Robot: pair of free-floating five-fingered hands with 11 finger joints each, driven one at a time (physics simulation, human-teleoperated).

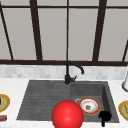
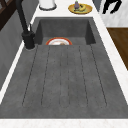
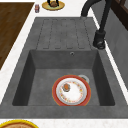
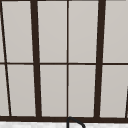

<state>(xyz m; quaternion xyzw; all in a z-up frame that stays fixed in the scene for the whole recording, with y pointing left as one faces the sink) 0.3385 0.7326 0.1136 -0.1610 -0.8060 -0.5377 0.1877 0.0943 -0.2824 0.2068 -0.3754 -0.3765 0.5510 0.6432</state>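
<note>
A red-rimmed white plate [image 1: 88, 106] with a small brown bit of food on it lies in the sink basin [image 1: 106, 95], next to the drain. The same plate [image 3: 71, 90] appears in the right side view and, from the left side, as the plate [image 2: 59, 41] just past the drainboard. My right hand [image 1: 104, 116] hangs over the basin's front right corner, holding nothing. In the left side view the right hand [image 2: 111, 6] has its fingers loosely spread, beyond the counter's front edge. A black shape, seemingly my left hand [image 3: 56, 2], sits over the far yellow plate [image 3: 53, 5].
A large red ball [image 1: 67, 115] shows at the sink's front middle. The black tap [image 1: 68, 72] stands behind the ribbed drainboard [image 2: 65, 75]. A yellow plate [image 2: 80, 9] with an eggplant and a white jar [image 2: 47, 3] stand on the right counter. A small can [image 3: 37, 8] lies on its side by the left yellow plate.
</note>
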